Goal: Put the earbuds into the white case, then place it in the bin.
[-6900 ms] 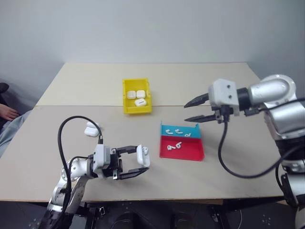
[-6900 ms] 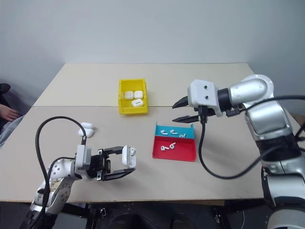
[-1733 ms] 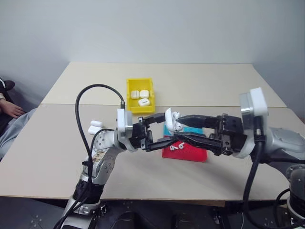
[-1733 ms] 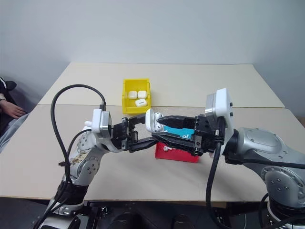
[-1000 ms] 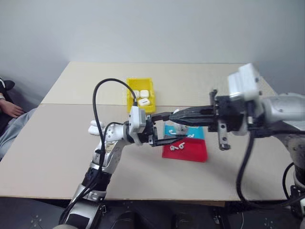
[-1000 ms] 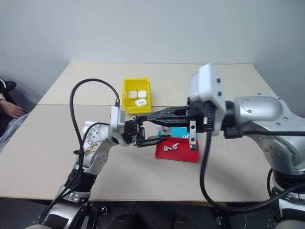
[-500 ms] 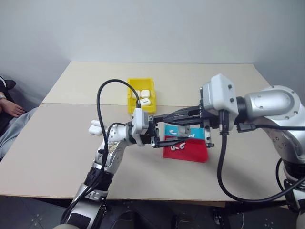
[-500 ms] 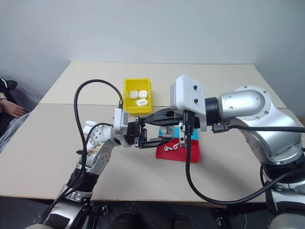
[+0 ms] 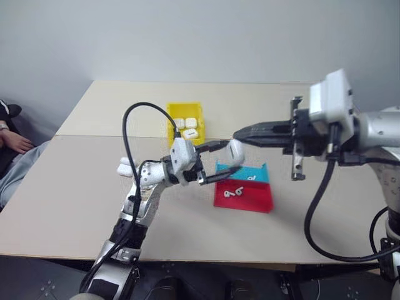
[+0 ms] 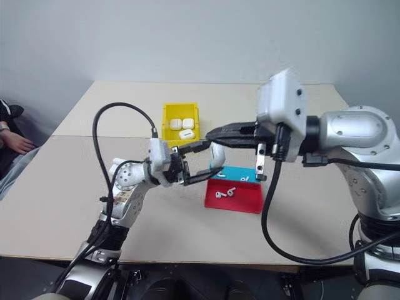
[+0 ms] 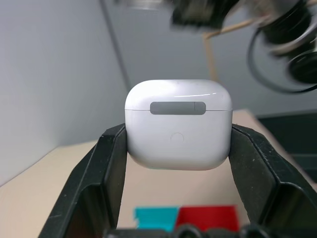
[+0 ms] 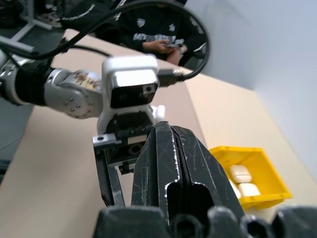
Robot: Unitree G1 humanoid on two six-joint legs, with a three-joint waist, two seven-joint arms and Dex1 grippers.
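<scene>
Left gripper (image 9: 220,157) clamps the white case (image 11: 178,124) between both black fingers, held in the air above the table (image 9: 81,200), lid closed, hinge strip facing back along the fingers. It's a glossy, rounded pebble. Right gripper (image 9: 240,134) has fingers pressed together, tips at the case. Below: red-and-blue tray (image 9: 247,199) with earbuds (image 9: 232,192). Farther back, the yellow plastic bin (image 10: 167,134).

Two pale beige tables (image 9: 81,187) pushed together before a plain grey-white wall (image 9: 187,37), evenly lit.
</scene>
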